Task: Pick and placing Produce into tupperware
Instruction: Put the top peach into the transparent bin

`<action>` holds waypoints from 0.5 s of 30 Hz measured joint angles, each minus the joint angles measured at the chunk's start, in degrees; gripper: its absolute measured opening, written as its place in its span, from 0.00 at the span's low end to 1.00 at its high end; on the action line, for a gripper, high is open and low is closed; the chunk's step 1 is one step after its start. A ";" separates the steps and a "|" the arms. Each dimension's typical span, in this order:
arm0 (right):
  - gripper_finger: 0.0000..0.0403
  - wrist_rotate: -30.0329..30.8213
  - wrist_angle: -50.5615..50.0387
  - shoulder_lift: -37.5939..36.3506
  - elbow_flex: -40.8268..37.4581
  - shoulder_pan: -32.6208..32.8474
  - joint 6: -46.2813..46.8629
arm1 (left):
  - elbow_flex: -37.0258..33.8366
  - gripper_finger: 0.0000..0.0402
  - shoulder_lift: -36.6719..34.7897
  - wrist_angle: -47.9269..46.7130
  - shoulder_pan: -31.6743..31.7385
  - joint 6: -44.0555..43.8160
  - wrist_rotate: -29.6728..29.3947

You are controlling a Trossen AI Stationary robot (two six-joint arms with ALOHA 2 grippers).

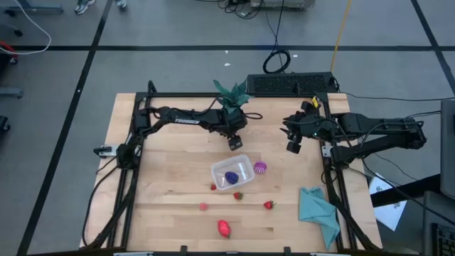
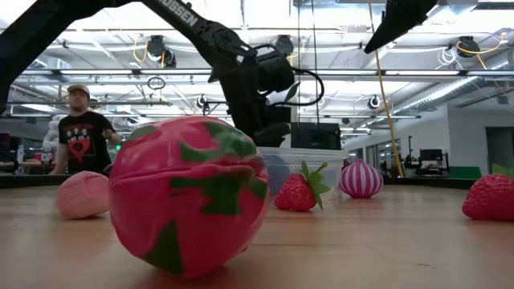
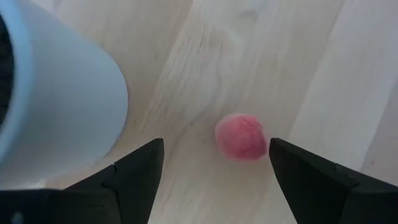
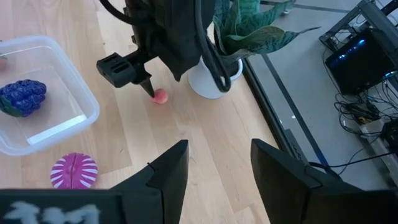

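Note:
The clear tupperware (image 1: 231, 173) stands mid-table with a purple fruit (image 1: 232, 176) inside; it also shows in the right wrist view (image 4: 37, 109). My left gripper (image 1: 234, 142) is open and points down just beyond the tupperware. Its fingers (image 3: 216, 144) stand on either side of a small pink fruit (image 3: 241, 137) lying on the wood, without closing on it. That fruit also shows in the right wrist view (image 4: 160, 96). My right gripper (image 1: 293, 146) is open and empty (image 4: 217, 168), raised to the right of the tupperware. A purple-and-pink striped fruit (image 1: 260, 168) lies beside the tupperware.
The white pot (image 3: 56, 93) of the green plant (image 1: 233, 96) stands close beside my left gripper. Several red and pink fruits (image 1: 238, 195) lie near the front, the largest (image 1: 224, 227) closest to the edge. A teal cloth (image 1: 318, 213) lies front right. A person (image 2: 80, 132) stands beyond the table.

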 joint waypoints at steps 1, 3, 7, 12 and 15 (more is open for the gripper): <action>0.41 -0.02 0.00 0.00 0.00 0.00 0.00 | 0.00 0.74 0.31 0.46 0.03 0.00 0.01; 0.41 -0.02 0.00 0.01 0.00 0.00 0.00 | 0.12 0.74 0.83 1.42 0.05 -0.08 0.06; 0.41 -0.02 0.02 0.00 0.00 0.00 0.00 | 0.04 0.74 2.02 2.36 0.11 0.11 0.90; 0.41 -0.02 0.11 0.00 0.00 0.00 0.00 | 0.09 0.74 2.83 2.47 0.11 0.24 1.09; 0.41 -0.02 0.13 0.00 0.00 0.00 0.00 | 0.07 0.74 2.86 2.07 0.13 0.39 1.08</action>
